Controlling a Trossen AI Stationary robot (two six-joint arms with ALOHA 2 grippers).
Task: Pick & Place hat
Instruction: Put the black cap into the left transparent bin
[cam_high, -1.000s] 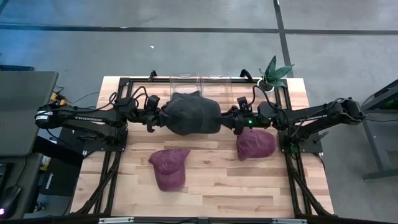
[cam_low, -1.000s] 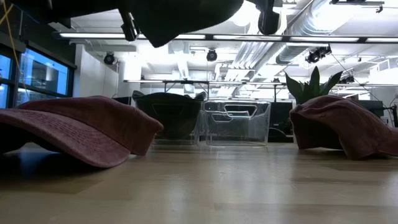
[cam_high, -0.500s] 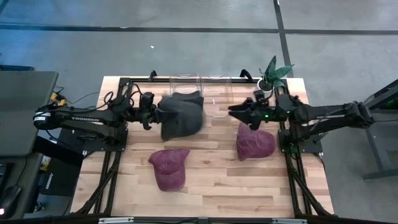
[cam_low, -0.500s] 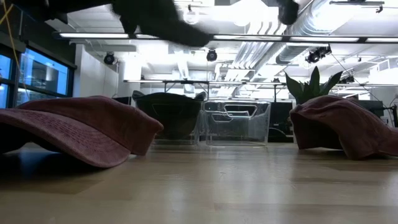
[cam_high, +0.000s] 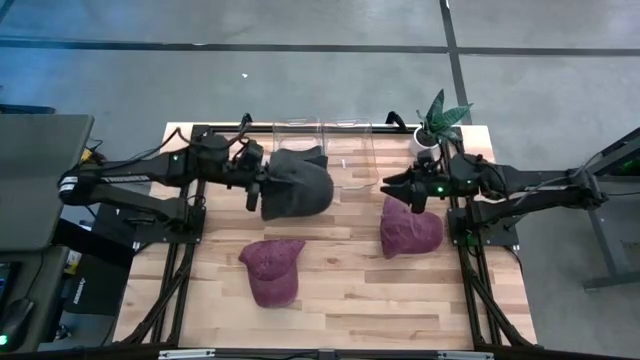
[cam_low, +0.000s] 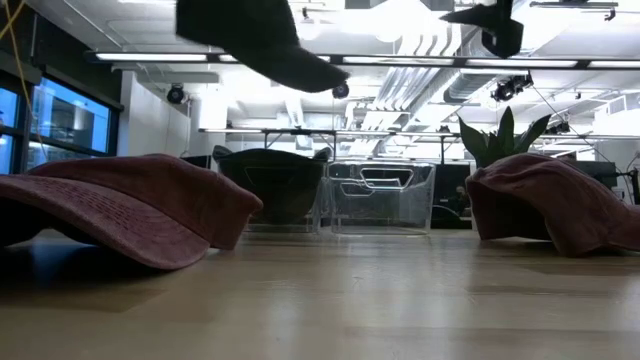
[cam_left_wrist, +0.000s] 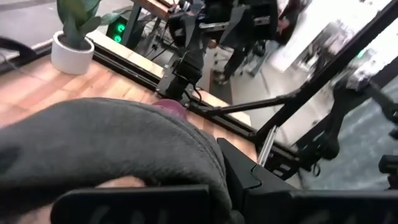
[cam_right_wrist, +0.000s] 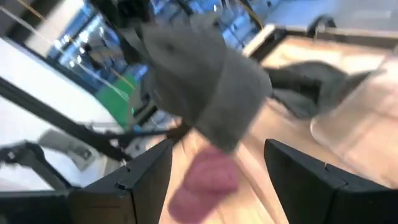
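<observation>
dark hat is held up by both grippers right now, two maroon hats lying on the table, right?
Not both. In the high view only the left gripper holds the dark hat up. The right gripper is open and apart from it, above the maroon hat on the right side. The right wrist view shows its fingers spread with nothing between them. The other maroon hat also lies on the table.
</observation>
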